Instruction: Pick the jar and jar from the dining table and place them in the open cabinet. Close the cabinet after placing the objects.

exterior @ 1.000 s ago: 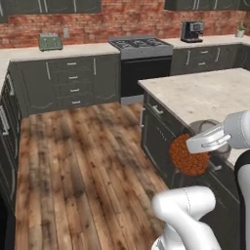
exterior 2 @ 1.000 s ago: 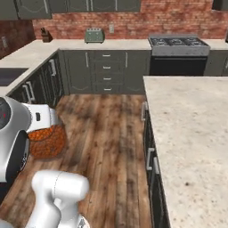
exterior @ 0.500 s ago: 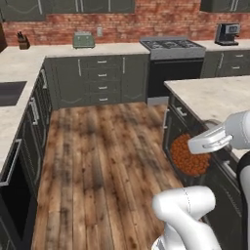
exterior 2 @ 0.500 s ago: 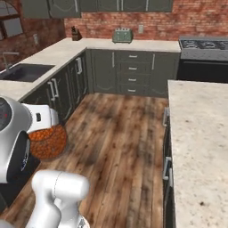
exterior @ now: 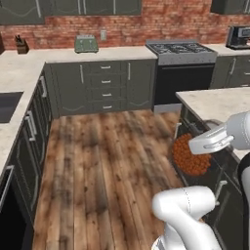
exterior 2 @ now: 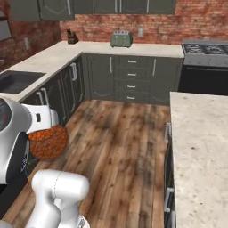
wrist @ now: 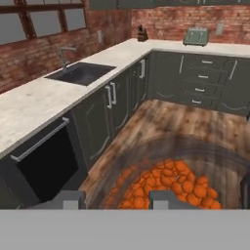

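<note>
I'm looking into a kitchen with a red brick wall [exterior: 161, 19] at the back and a wooden plank floor [exterior: 107, 161]. Dark grey base cabinets [exterior: 105, 88] carry a pale stone counter [exterior: 63, 56], with a green toaster [exterior: 86, 44] and what I take for a knife block [exterior: 20, 46]. A stove [exterior: 180, 48] stands right of them. A sink [wrist: 80, 73] with its faucet [wrist: 65, 52] sits below a window [wrist: 44, 22].
</note>
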Tool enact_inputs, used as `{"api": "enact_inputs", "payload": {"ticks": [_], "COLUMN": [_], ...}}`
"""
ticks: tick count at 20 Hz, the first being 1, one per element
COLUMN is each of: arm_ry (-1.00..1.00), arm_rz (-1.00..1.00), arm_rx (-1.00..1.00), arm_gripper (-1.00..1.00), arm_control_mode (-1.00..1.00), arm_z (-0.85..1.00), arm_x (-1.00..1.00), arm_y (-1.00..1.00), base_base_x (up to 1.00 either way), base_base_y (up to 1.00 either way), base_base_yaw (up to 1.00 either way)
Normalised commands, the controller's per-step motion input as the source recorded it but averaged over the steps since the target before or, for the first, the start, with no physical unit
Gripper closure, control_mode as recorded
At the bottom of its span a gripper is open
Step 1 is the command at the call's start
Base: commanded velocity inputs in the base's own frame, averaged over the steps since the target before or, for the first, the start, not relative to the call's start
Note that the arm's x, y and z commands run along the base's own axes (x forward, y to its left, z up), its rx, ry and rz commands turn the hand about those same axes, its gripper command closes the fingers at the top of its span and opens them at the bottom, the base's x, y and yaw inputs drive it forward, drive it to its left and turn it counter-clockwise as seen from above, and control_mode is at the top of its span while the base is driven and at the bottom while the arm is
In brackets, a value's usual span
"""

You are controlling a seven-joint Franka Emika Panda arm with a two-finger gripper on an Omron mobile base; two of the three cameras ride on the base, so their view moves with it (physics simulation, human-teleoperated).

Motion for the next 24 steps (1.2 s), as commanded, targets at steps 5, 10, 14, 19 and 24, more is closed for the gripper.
{"api": "enact_inputs", "payload": {"ticks": [5, 10, 14, 19, 24], "arm_ry": [0.0, 0.0, 0.0, 0.0, 0.0], "arm_rz": [0.0, 0.0, 0.0, 0.0, 0.0], "arm_rx": [0.0, 0.0, 0.0, 0.0, 0.0], "arm_gripper": [1.0, 1.0, 1.0, 1.0, 1.0], "arm_control_mode": [1.0, 1.0, 1.0, 1.0, 1.0], "arm_z": [0.0, 0.0, 0.0, 0.0, 0.0], "arm_x": [0.0, 0.0, 0.0, 0.0, 0.0], "arm_y": [0.0, 0.0, 0.0, 0.0, 0.0], "base_base_x": [1.0, 1.0, 1.0, 1.0, 1.0], "base_base_y": [0.0, 0.0, 0.0, 0.0, 0.0], "base_base_yaw": [0.05, 0.05, 0.03, 0.06, 0.06]}}
